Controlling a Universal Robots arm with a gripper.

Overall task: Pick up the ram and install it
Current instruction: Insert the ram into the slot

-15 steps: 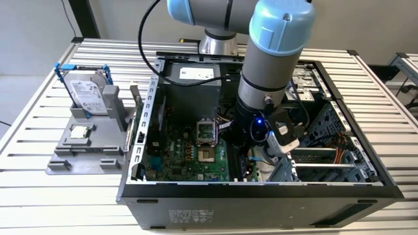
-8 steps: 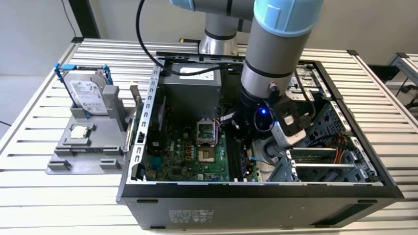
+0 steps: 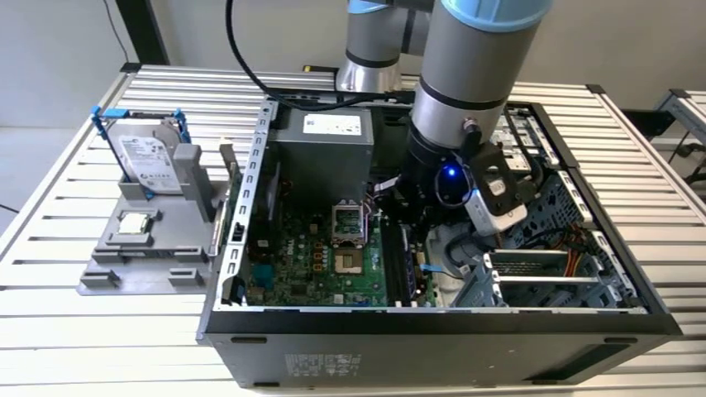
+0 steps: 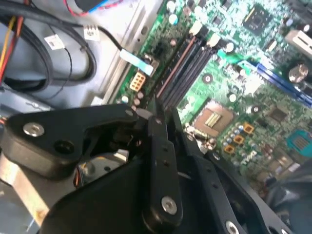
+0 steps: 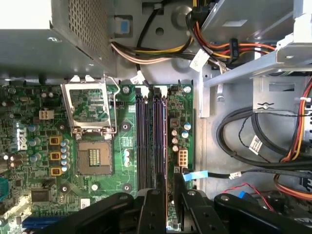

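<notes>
Black and angular, my gripper hangs open at the thin, flat ram, which stands on edge in a long dark slot of the green motherboard.

You see the ram as a thin dark stick standing on edge in the motherboard's black slots.

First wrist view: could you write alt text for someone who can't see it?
The black end effector hangs over a green motherboard, its fingertips right at the dark memory slots. An open processor socket sits beside the slots, and bundled cables lie in the grey case.
</notes>
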